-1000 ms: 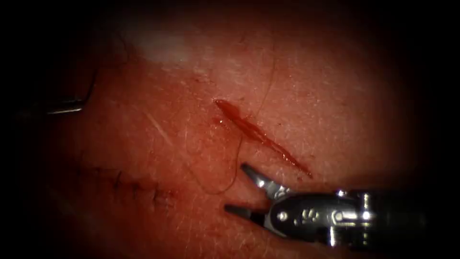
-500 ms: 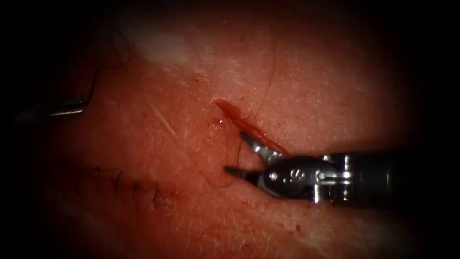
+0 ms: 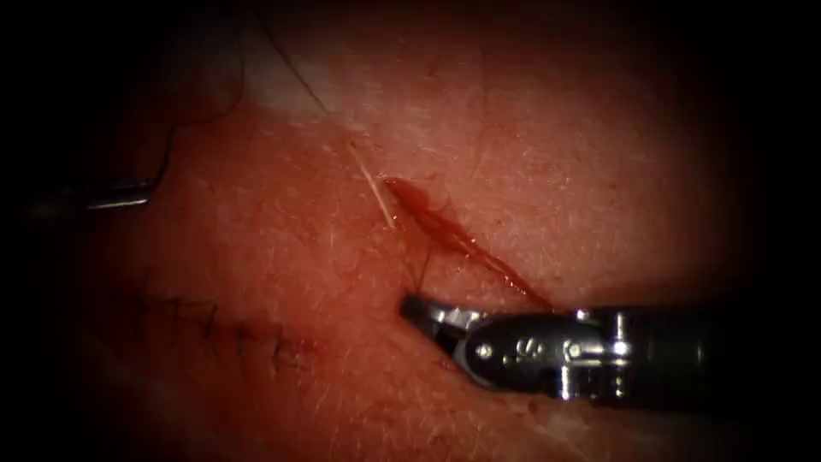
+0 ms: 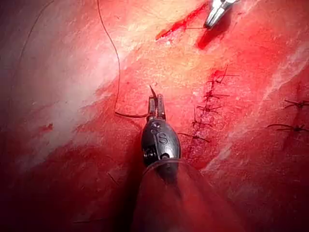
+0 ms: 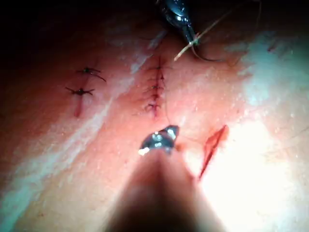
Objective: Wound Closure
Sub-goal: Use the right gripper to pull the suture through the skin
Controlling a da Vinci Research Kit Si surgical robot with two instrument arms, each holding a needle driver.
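Holding the needle (image 4: 152, 92) in my shut left gripper (image 4: 155, 104), clear of the tissue (image 3: 530, 171); right gripper (image 3: 428, 312) pinches thread (image 3: 421, 265) left of the cut (image 3: 462, 239). Thread handling; next needs steady tension.

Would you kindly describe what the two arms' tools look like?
The right arm's hand has short silver metal jaws on a rounded dark housing marked "S", with shiny pins, on a dark shaft. The left arm's hand has slim grey jaws on an oval dark housing, also marked "S".

Glossy polished metal right tool (image 3: 428, 312), moist glistening tissue (image 3: 599, 171), thin dark matt thread (image 4: 116, 58)
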